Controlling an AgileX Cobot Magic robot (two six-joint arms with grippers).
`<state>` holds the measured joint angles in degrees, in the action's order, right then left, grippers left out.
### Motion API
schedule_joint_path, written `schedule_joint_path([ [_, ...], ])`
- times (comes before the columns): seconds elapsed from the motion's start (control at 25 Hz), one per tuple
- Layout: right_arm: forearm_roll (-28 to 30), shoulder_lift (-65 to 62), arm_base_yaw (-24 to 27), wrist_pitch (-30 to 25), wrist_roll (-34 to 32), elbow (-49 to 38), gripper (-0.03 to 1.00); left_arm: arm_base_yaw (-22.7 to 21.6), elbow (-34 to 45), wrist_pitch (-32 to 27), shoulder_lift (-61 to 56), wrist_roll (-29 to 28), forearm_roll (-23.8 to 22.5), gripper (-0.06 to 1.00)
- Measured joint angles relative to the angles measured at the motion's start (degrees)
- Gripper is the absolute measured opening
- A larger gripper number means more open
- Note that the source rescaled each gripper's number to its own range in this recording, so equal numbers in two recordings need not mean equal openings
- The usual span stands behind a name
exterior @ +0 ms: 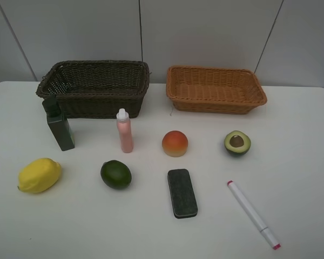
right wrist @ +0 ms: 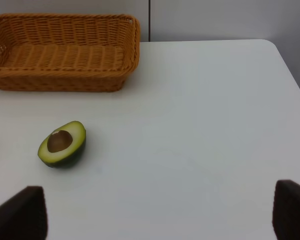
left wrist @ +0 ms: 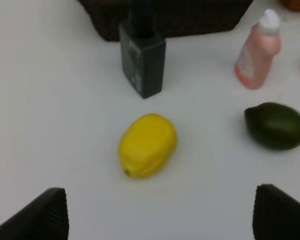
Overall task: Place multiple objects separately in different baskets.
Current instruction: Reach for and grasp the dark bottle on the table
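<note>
On the white table stand a dark brown basket (exterior: 94, 86) and an orange-tan basket (exterior: 215, 89), both empty. In front lie a dark green pump bottle (exterior: 58, 125), pink bottle (exterior: 124, 131), peach (exterior: 175, 143), halved avocado (exterior: 237, 143), lemon (exterior: 39, 175), lime (exterior: 115, 174), black eraser (exterior: 182, 192) and white marker (exterior: 253, 213). Neither gripper shows in the high view. The left gripper (left wrist: 160, 212) is open above the table near the lemon (left wrist: 147, 145), with the lime (left wrist: 276, 125) to one side. The right gripper (right wrist: 162, 212) is open, apart from the avocado (right wrist: 62, 143).
The table's right edge (right wrist: 295, 75) runs close to the right gripper's side. A grey panelled wall stands behind the baskets. Bare table lies between the right gripper and the tan basket (right wrist: 65, 52).
</note>
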<state>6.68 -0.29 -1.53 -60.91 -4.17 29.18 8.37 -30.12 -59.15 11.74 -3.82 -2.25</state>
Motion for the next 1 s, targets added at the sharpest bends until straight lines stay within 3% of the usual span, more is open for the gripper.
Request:
schedule_joint_path([
  [0.16, 0.0, 0.0, 0.0, 0.0, 0.0, 0.0, 0.99, 0.0, -2.6, 5.7, 15.7, -6.1, -2.9, 0.92],
  [0.36, 0.0, 0.0, 0.0, 0.0, 0.0, 0.0, 0.99, 0.0, -9.7, 12.1, 39.5, -11.4, -1.2, 0.92],
  [0.68, 0.0, 0.0, 0.0, 0.0, 0.0, 0.0, 0.99, 0.0, -25.7, 13.3, 70.4, -12.9, 2.9, 0.92],
  [1.0, 0.0, 0.0, 0.0, 0.0, 0.0, 0.0, 0.99, 0.0, -34.5, 13.8, 85.2, -13.3, 3.3, 0.92],
])
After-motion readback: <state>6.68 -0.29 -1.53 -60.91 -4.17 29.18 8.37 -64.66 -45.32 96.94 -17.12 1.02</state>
